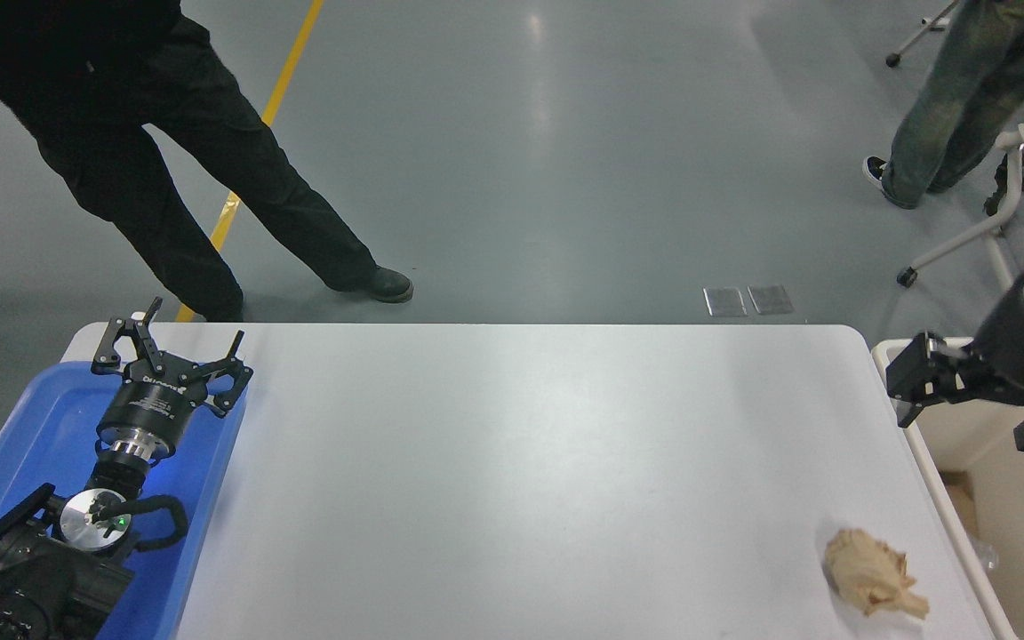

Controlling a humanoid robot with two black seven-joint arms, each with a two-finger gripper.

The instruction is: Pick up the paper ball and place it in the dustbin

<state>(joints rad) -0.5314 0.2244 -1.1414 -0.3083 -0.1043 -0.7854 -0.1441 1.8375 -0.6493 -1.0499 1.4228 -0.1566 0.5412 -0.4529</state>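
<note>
The paper ball [873,571], a tan wrinkly wad with a pointed tail, lies on the white table [521,480] near its front right corner. The beige dustbin [1023,507] with a cream rim stands just off the table's right edge. My right gripper [965,409] hangs open and empty over the bin's far left rim, well behind and above the ball. My left gripper [170,351] is open and parked over the blue tray at the lower left.
A blue tray [14,444] sits at the table's left edge under the left arm. A person in black [165,151] stands beyond the far left corner. Another person's legs [956,98] and a white chair base [1001,213] are at the upper right.
</note>
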